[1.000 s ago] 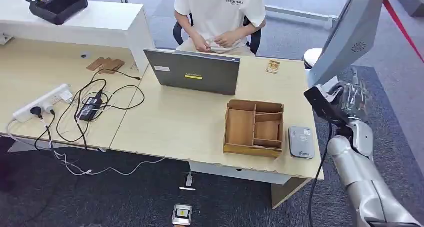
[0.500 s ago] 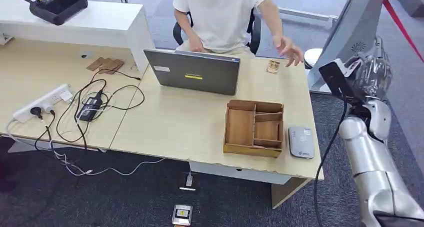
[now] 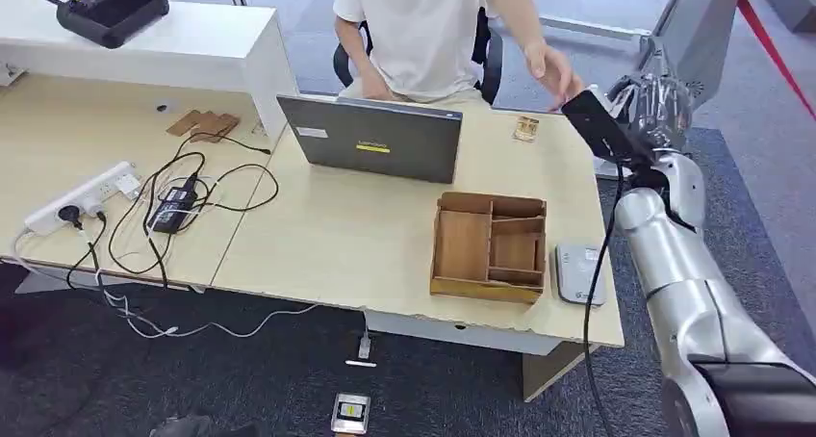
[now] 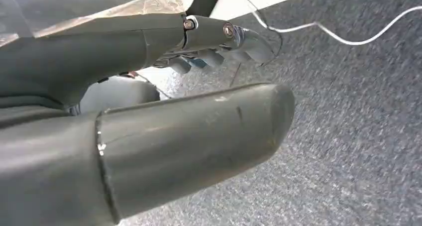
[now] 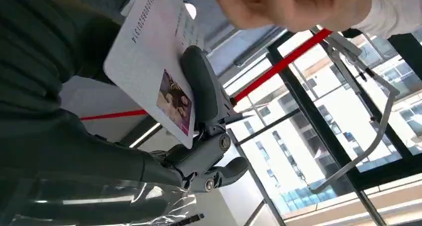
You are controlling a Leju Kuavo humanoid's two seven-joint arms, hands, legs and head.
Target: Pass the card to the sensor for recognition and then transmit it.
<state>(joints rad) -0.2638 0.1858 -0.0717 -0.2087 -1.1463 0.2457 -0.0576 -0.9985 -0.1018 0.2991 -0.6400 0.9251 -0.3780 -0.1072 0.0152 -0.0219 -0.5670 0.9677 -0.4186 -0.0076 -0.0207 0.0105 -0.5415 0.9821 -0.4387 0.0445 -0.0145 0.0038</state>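
The card [image 5: 154,71] is held in the right robot hand [image 5: 199,116], pinched between a dark finger [image 5: 201,86] on its face and the grey thumb side behind it. It is judged to be thin, light and stiff, with a smooth face that could slip if the pinch is loosened; a flat grip across one short end is judged best, so that the rest stays free to be laid on the sensor or taken by another hand. A small photo is printed near the finger, and a long row of digits runs along the far edge; it appears to begin "2010", but the rest cannot be read surely. Smaller lines of print beside it are too fine to be made out.

In the head view the right robot hand [image 3: 654,105] is raised beyond the far right corner of the table [image 3: 366,235], and a person's hand [image 3: 553,71] is stretched out just beside it. The grey sensor [image 3: 577,275], bearing a small logo that cannot be read, lies on the table well below and in front of the raised hand, beside a wooden tray [image 3: 489,246]. A shirt word is partly seen as "ESSENTIAL".

The left robot hand [image 4: 164,131] hangs over carpet, fingers apart, with nothing held.
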